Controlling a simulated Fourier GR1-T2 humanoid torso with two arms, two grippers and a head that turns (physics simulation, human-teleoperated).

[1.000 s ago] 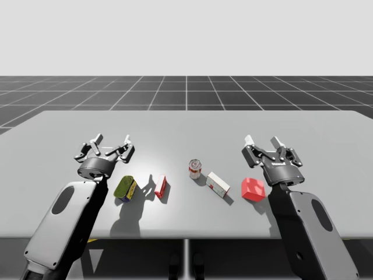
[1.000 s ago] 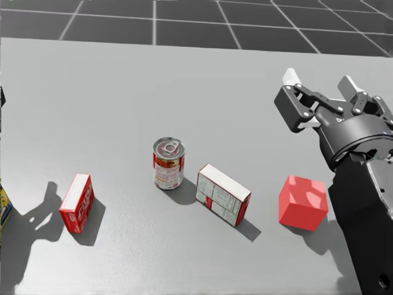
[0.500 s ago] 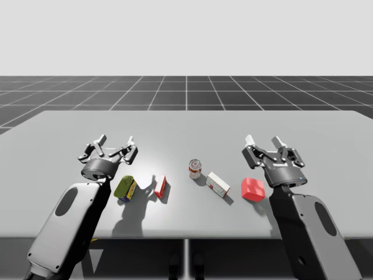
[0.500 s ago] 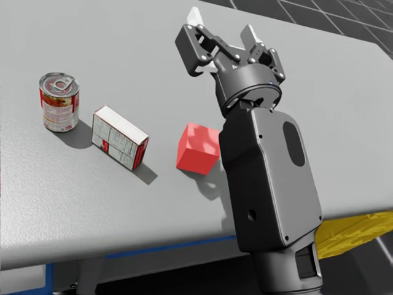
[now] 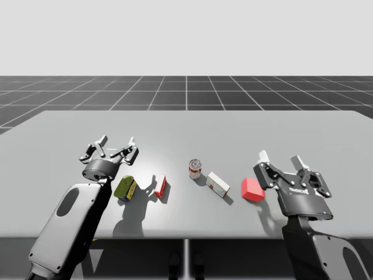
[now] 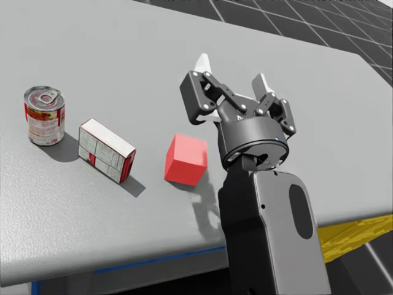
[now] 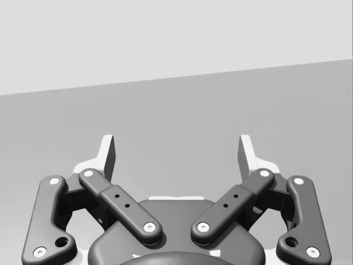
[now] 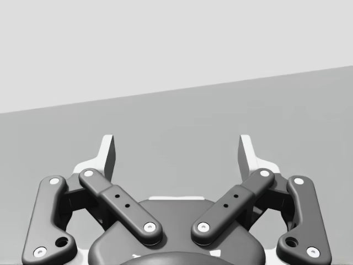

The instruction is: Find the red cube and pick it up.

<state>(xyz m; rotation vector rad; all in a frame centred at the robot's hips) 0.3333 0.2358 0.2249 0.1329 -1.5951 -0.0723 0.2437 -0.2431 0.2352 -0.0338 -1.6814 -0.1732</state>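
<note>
right gripper (image 6: 232, 74): fingers spread wide, holding nothing, just beside the cube | red cube (image 6: 186, 158): resting on the bench (image 6: 123, 61), near a white box (image 6: 105, 150) | step: approach, no grasp yet | next: centre the open fingers over the cube, lower, close on opposite faces

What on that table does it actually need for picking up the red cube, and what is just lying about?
Needed: red cube; right pincer, open, beside it.
Lying about: red and white can; white and red box; small red box; green and yellow can.
</note>
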